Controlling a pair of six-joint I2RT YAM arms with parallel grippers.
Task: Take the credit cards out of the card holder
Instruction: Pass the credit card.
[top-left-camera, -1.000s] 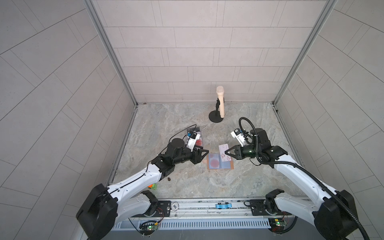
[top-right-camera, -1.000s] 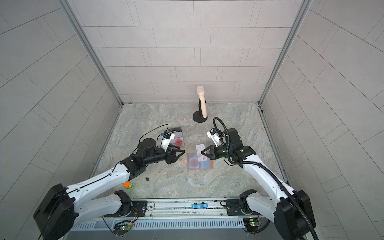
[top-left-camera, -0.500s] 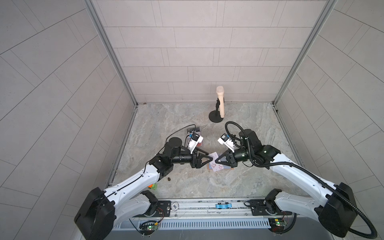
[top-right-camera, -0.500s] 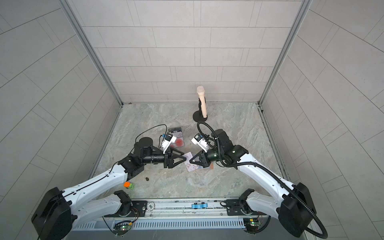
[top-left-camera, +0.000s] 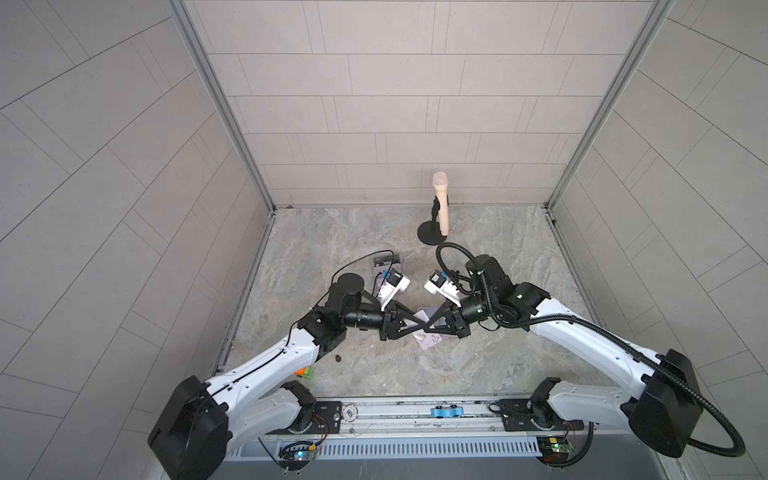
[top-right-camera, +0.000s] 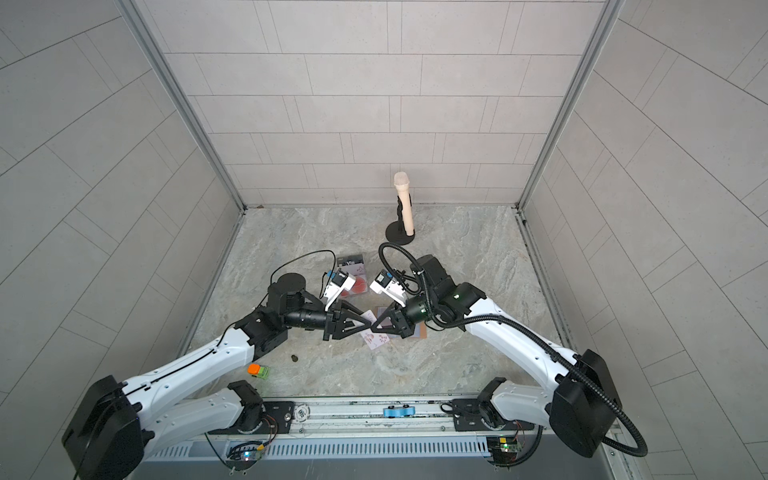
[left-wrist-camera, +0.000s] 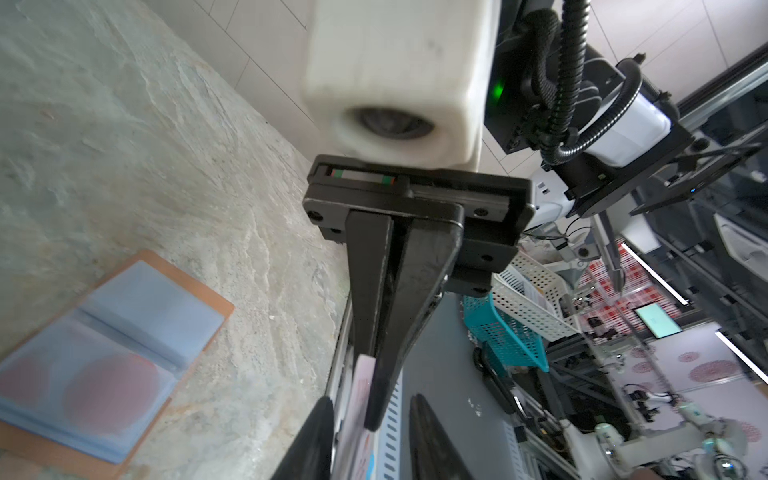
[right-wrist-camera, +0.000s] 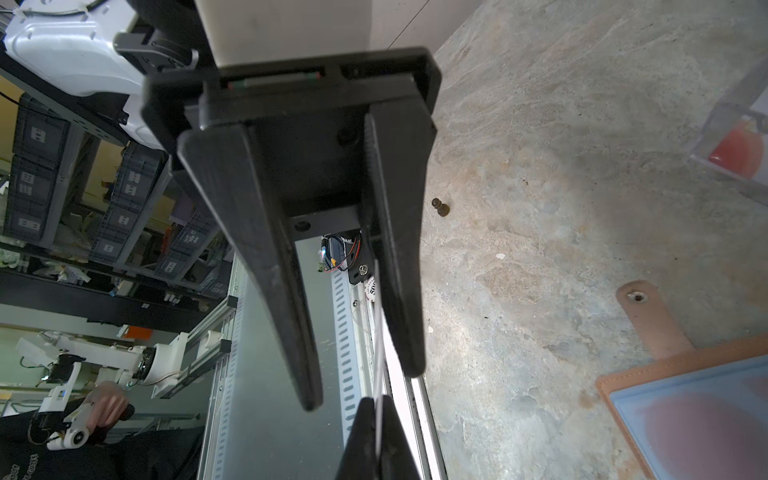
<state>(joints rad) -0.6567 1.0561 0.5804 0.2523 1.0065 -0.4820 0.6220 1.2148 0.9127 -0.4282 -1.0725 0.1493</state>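
Both grippers meet tip to tip above the middle of the table. My right gripper (top-left-camera: 430, 328) (right-wrist-camera: 376, 415) is shut on one edge of the pale pink credit card (top-left-camera: 428, 338) (top-right-camera: 376, 340), which shows edge-on in the right wrist view. My left gripper (top-left-camera: 422, 327) (left-wrist-camera: 374, 440) is open, its fingers (left-wrist-camera: 320, 440) standing on either side of the same card (left-wrist-camera: 357, 407). The tan card holder (left-wrist-camera: 104, 353) (right-wrist-camera: 685, 415) lies open on the table beneath the right gripper. A card with red circles sits in its blue-grey sleeves.
A clear plastic box (top-left-camera: 386, 264) (top-right-camera: 353, 270) behind the left gripper holds a dark "Vip" card and a red-circle card. A microphone on a stand (top-left-camera: 439, 208) is at the back. A small dark piece (top-left-camera: 338, 358) and an orange-green block (top-right-camera: 258, 370) lie front left.
The right gripper has carried the pink card leftward from above the holder. The left gripper has stayed roughly where it was, and its jaws are open around the card.
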